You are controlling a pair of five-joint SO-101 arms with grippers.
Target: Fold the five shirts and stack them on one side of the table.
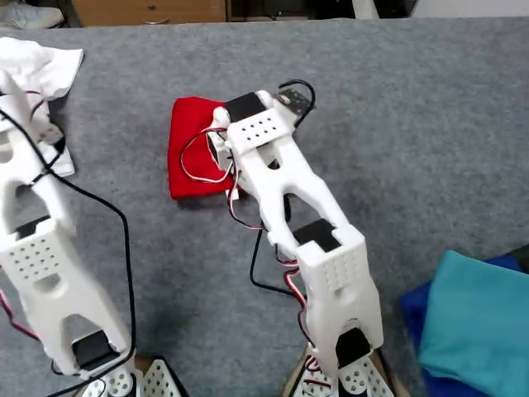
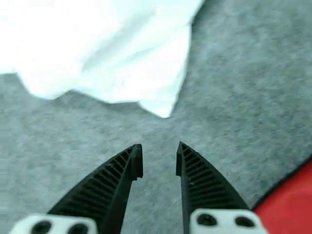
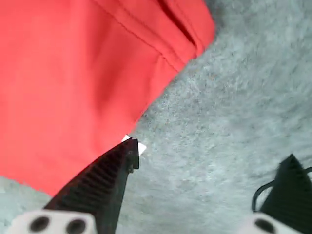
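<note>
A folded red shirt point(image 1: 192, 149) lies on the grey table point(image 1: 413, 124) left of centre. My right gripper point(image 3: 209, 163) stands wide open at its edge, one finger point(image 3: 114, 170) over the red shirt point(image 3: 73, 73) and the other over bare felt. A crumpled white shirt point(image 1: 37, 62) sits at the far left corner. My left gripper point(image 2: 158, 161) hangs open with a narrow gap, over bare felt just short of the white shirt point(image 2: 112, 48). Nothing is between its fingers. A corner of the red shirt point(image 2: 287, 204) shows beside it.
A teal shirt point(image 1: 479, 318) lies on top of a blue one point(image 1: 413, 310) at the table's near right edge. The right arm point(image 1: 285, 178) reaches across the middle, with cables point(image 1: 198, 165) trailing over the red shirt. Wooden furniture point(image 1: 149, 10) stands behind the table.
</note>
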